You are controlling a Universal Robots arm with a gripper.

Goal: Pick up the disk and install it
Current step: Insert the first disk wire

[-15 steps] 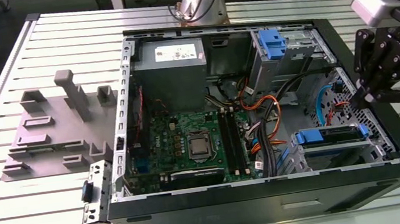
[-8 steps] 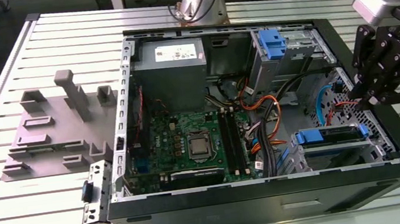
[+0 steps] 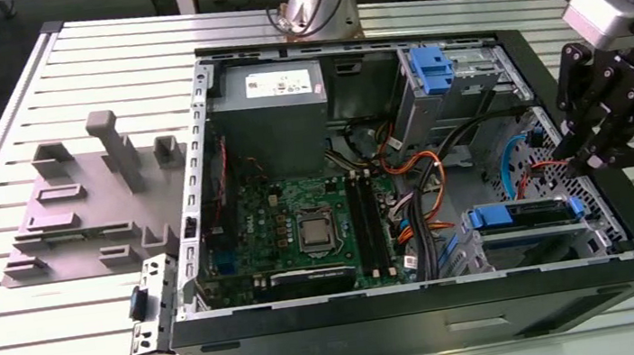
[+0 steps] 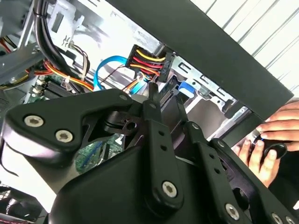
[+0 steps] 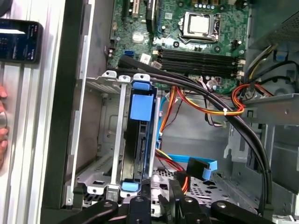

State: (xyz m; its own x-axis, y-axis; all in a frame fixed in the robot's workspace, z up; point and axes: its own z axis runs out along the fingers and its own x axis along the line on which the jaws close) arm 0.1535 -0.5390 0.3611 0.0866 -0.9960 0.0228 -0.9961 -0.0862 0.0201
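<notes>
Sitting on edge in the metal drive cage (image 5: 100, 140) of the open computer case (image 3: 430, 309), the disk (image 5: 139, 140) shows its blue rails and blue latch, with the motherboard (image 5: 187, 42) lying beyond that cage. Just clear of the disk's near end hangs the gripper (image 5: 156, 196), its fingers (image 4: 154, 100) drawn close together and holding nothing. A person's hand (image 4: 268, 140) rests outside the case wall.
</notes>
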